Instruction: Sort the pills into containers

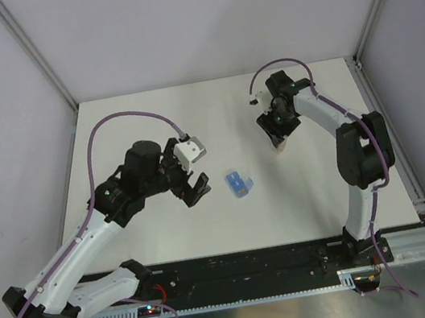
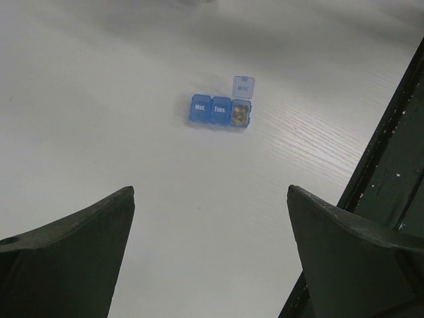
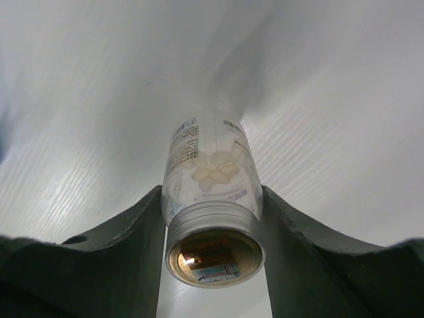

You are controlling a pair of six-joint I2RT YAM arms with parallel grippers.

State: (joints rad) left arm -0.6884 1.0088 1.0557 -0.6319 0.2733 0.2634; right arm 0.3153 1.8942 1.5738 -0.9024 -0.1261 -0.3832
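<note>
The right gripper (image 3: 212, 199) clamps a clear vial (image 3: 209, 149) that looks capped, with pale pieces inside. The left gripper (image 2: 211, 192) hangs wide and empty, facing the container (image 2: 212, 109) on the table (image 2: 99, 79) between the arms. Its end lid (image 2: 244, 86) is up, with pills (image 2: 240, 114) inside, and the other two are shut. Next, set the vial down on the table and let go.

counter (image 1: 212, 110): was white, and you saw fine grain on it up close | vial (image 3: 211, 173): was clear and labelled, held pale pieces, its round end faced your right wrist camera | black rail (image 1: 254, 262): ran along the counter's near edge | walls (image 1: 196, 15): were plain grey
</note>
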